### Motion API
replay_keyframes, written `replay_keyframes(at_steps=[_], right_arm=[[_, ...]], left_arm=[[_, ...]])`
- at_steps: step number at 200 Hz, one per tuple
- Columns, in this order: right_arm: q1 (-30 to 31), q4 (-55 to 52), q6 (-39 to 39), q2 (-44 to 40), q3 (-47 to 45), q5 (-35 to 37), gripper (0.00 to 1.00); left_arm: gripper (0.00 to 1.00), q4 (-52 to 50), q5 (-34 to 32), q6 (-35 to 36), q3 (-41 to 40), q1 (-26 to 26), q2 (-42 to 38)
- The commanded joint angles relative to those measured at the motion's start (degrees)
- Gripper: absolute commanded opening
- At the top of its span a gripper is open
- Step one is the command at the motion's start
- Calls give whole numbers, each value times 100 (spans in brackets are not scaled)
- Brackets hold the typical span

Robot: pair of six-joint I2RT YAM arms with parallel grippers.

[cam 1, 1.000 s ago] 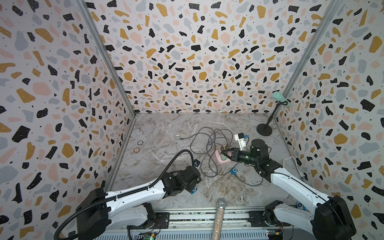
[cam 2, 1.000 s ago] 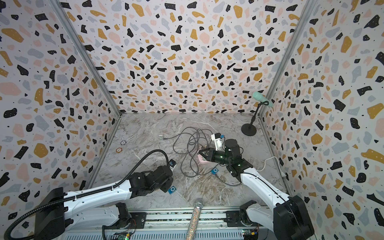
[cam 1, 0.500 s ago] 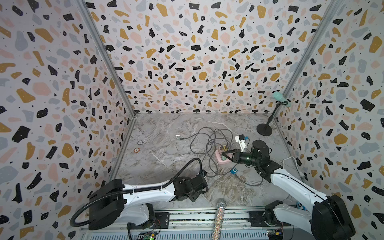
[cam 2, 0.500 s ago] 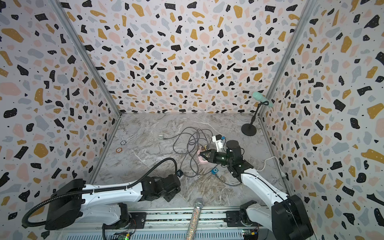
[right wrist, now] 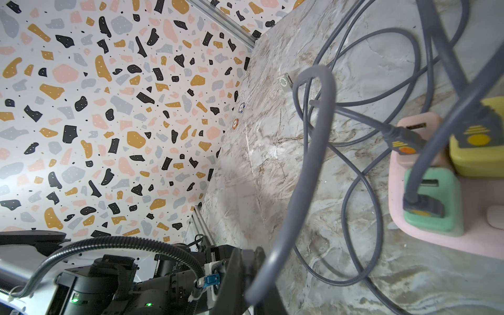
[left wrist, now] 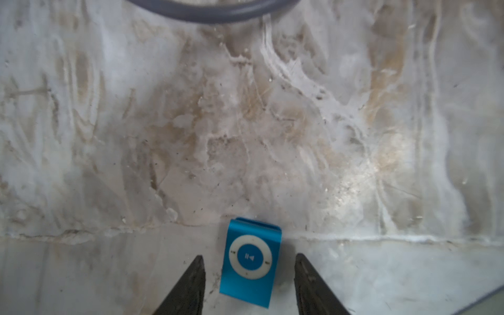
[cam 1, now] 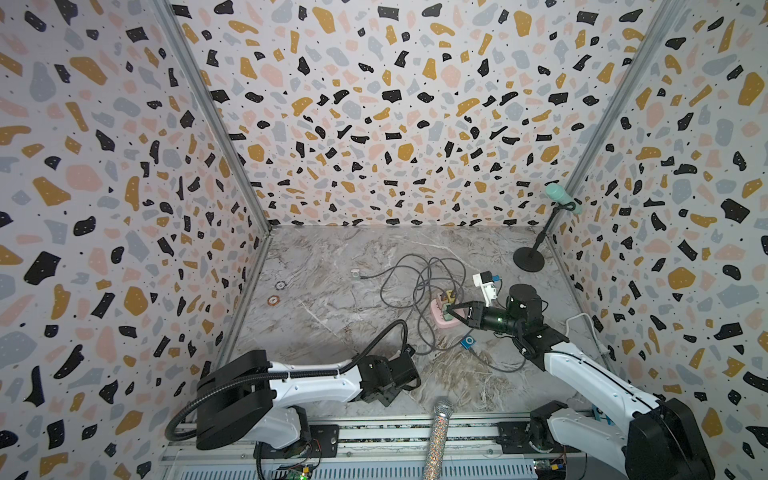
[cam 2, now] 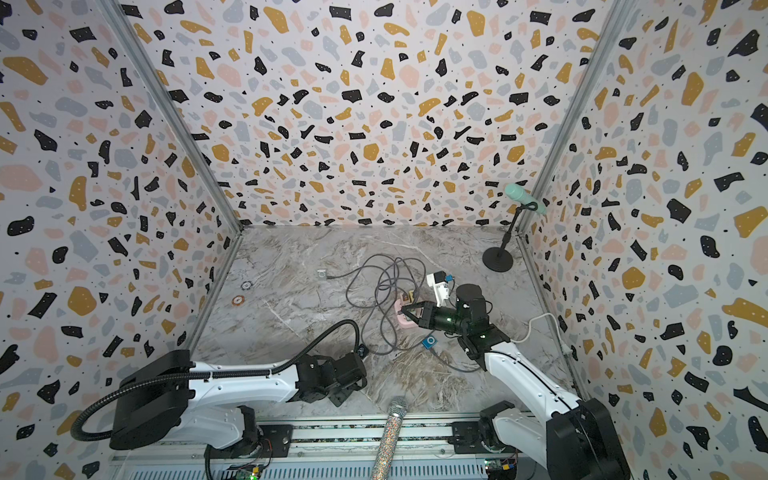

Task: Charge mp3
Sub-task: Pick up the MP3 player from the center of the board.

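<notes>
Two claws hung over the marble surface (cam 1: 332,299). At 3 o'clock the right claw (cam 1: 450,309) was pinched tight on a grey cable (right wrist: 308,163) beside the pink hub (right wrist: 436,231). At 6 o'clock the left claw (left wrist: 248,257) stood parted, straddling the blue mp3 (left wrist: 246,283), which lay flat, untouched.

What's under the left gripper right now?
The left wrist view shows a blue mp3 player lying face up on the marble table, untouched, between the open fingers of the left gripper. In both top views the arm covers it.
</notes>
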Motion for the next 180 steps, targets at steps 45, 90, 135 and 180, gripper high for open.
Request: replay_keyframes(at_steps=[45, 90, 135, 180], right_arm=[[-44, 198, -3, -157, -55, -122, 0], [-64, 216, 6, -217, -156, -146, 0], [-101, 216, 24, -322, -195, -215, 0], [-122, 220, 15, -399, -252, -228, 0]], left_arm=[[52, 27, 23, 42, 87, -6, 232], [42, -128, 557, -278, 10, 68, 510], [41, -120, 827, -737, -68, 221, 591], [41, -272, 936, -891, -134, 314, 220]])
